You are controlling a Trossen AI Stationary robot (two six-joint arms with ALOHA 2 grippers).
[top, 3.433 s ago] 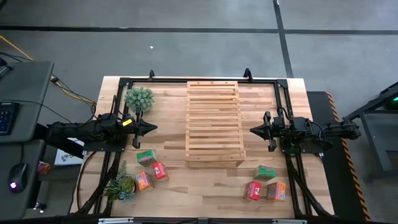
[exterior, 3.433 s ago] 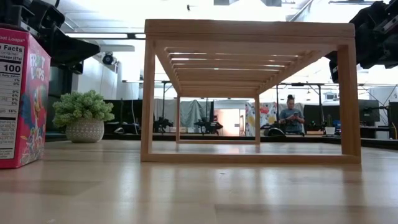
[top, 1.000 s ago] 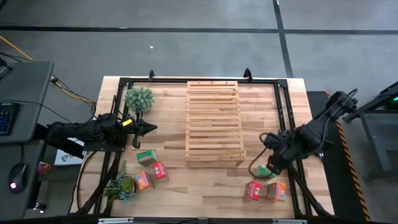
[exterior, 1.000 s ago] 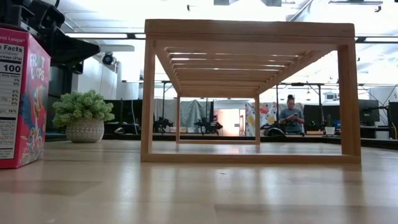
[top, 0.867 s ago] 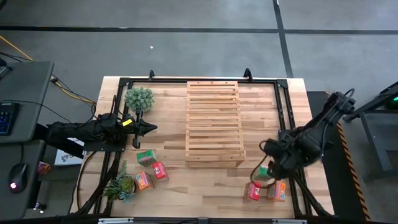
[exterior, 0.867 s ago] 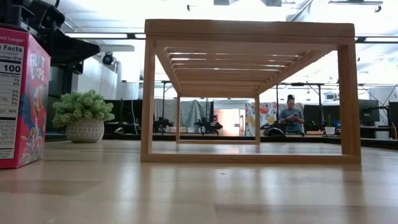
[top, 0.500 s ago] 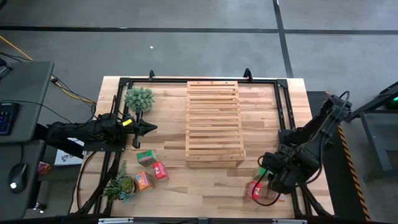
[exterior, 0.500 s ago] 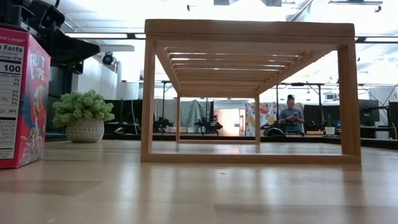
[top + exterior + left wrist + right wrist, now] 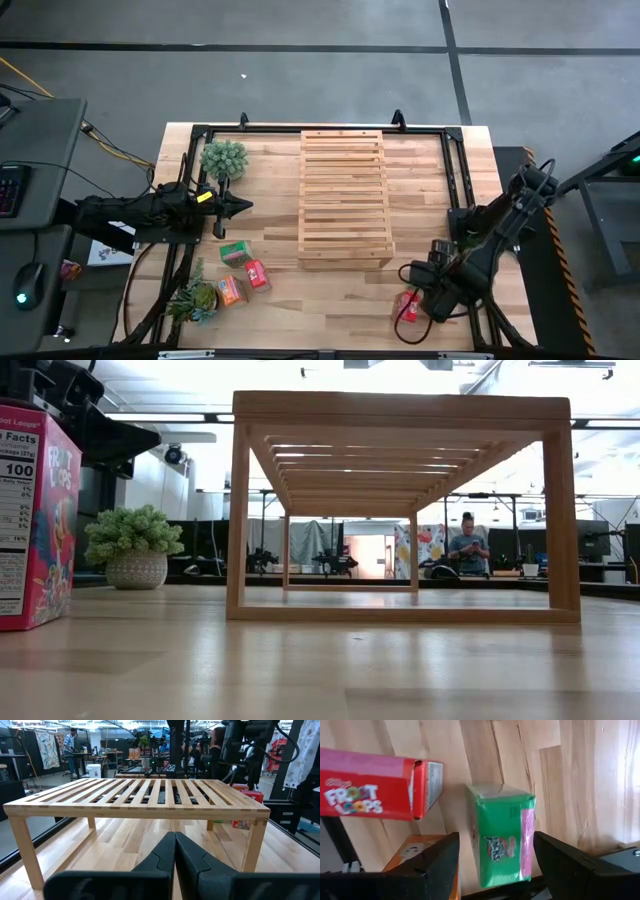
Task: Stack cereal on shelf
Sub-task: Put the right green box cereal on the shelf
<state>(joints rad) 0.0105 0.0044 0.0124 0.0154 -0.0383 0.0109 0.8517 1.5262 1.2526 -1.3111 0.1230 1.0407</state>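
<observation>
The shelf [image 9: 343,197] stands mid-table on its legs. Near the table's right front corner my right gripper [image 9: 495,839] hangs open, pointing down over a green cereal box [image 9: 502,837]. Its fingers stand on either side of the box, above it and clear of it. A red-pink box [image 9: 370,790] and an orange box [image 9: 417,847] lie beside the green one. From above, the right gripper [image 9: 425,292] hides the green box and only the red-pink box [image 9: 407,306] shows. My left gripper [image 9: 240,206] waits shut at the left, level with the shelf top [image 9: 145,795].
Three more boxes lie at the front left: green [image 9: 236,252], red-pink [image 9: 256,273] and orange [image 9: 230,290]. Potted plants stand at the far left [image 9: 223,158] and the near left [image 9: 195,298]. A black frame [image 9: 455,170] borders the table. A person [image 9: 467,545] stands far behind.
My right gripper has swung toward the table's near edge and sunk. It started beside the shelf's near right corner and now hangs over the three boxes there, and its wrist has rolled. No box has moved.
</observation>
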